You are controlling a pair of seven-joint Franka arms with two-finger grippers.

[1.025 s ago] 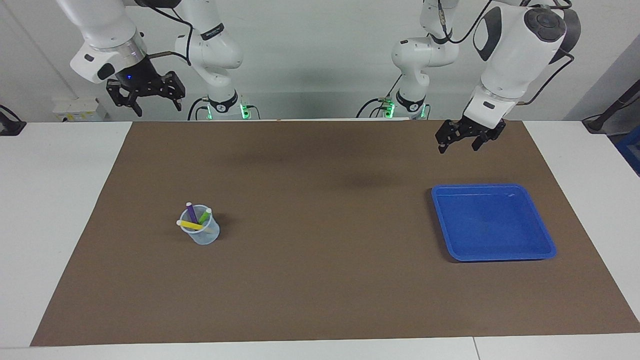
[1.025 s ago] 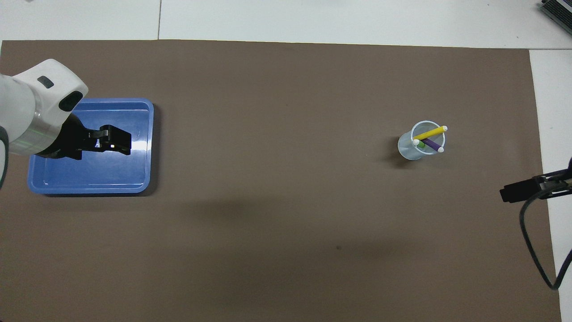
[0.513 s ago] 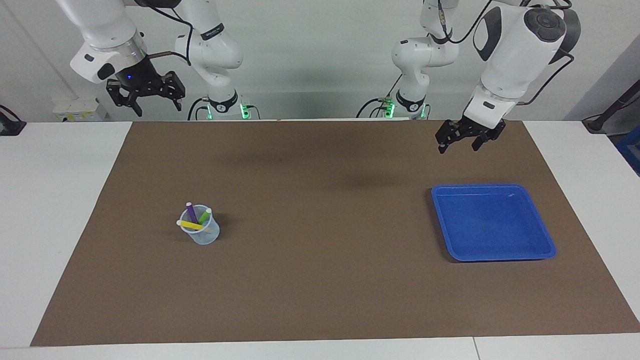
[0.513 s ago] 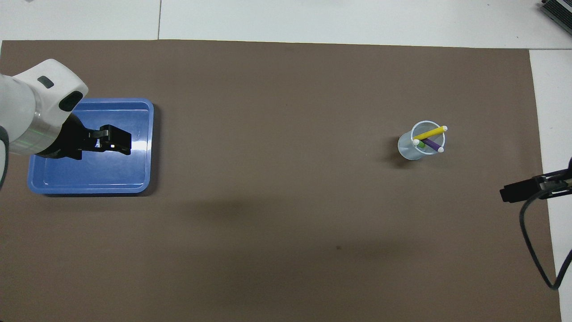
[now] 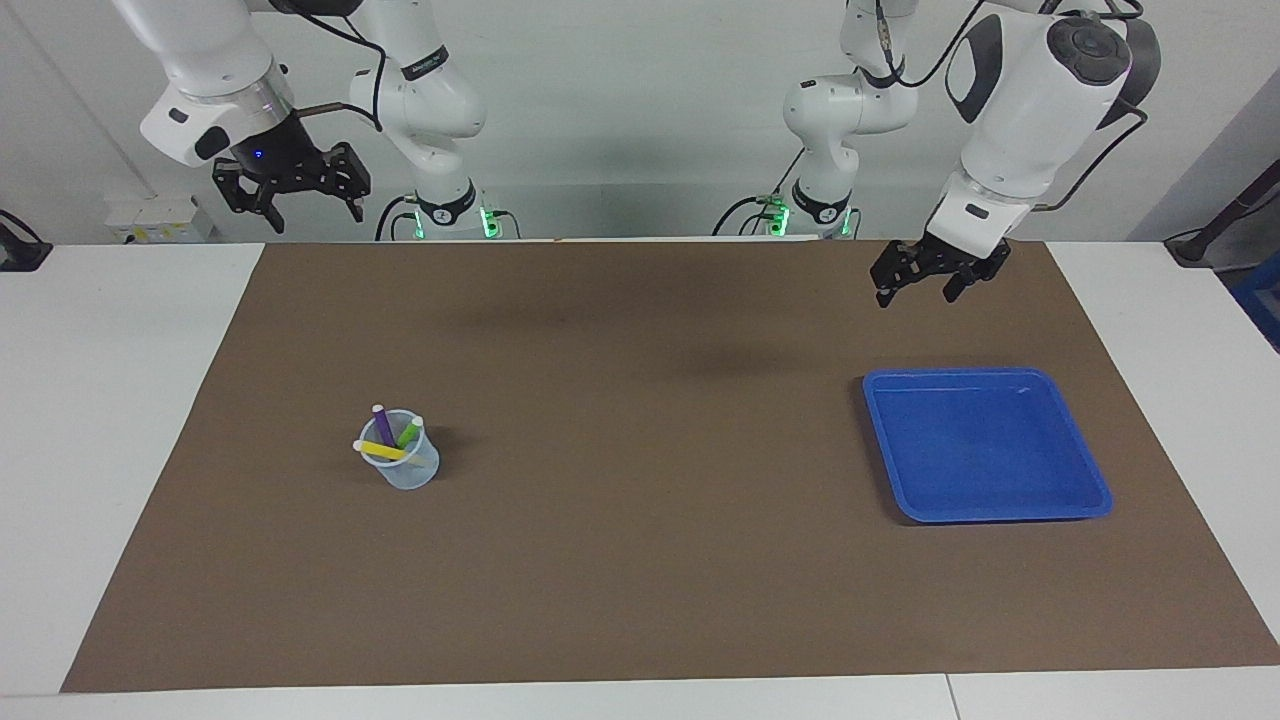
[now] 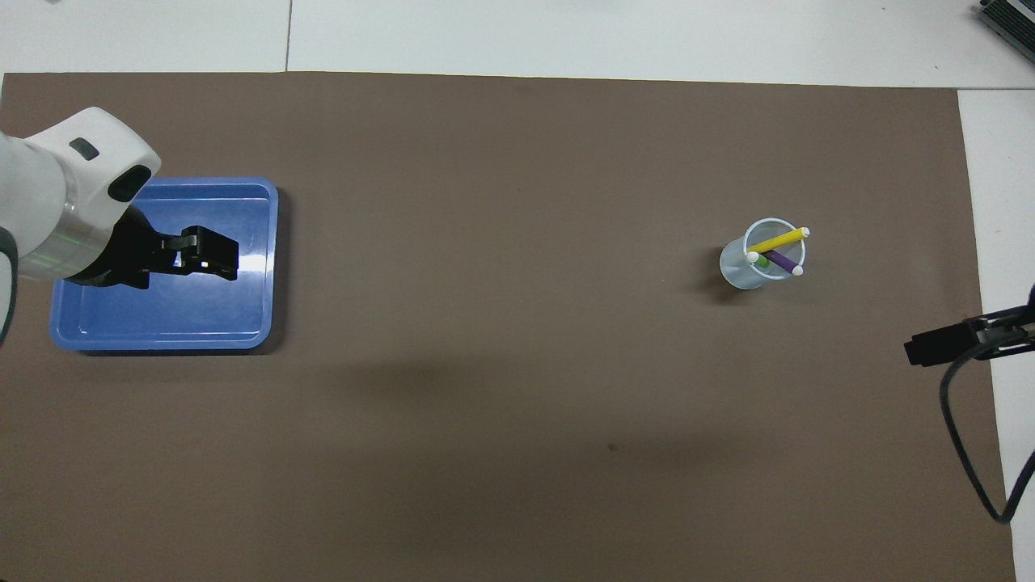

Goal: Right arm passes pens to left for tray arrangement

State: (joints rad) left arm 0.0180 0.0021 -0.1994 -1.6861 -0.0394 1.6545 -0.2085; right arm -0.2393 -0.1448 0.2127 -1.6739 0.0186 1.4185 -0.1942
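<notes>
While the brown mat (image 5: 640,560) covers the white table (image 5: 110,400), both grippers, left (image 5: 928,284) and right (image 5: 290,200), hang open and empty over the mat.

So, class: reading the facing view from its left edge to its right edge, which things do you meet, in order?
Right hand → cup holding the pens → left hand → blue tray.

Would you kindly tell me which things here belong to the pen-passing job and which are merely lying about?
Part of the job:
- green pen, purple pen, yellow pen, all in the cup
- blue tray
- right pincer, raised, open
- left pincer, raised, open

Lying about:
- brown mat
- white boxes at the table's edge
</notes>
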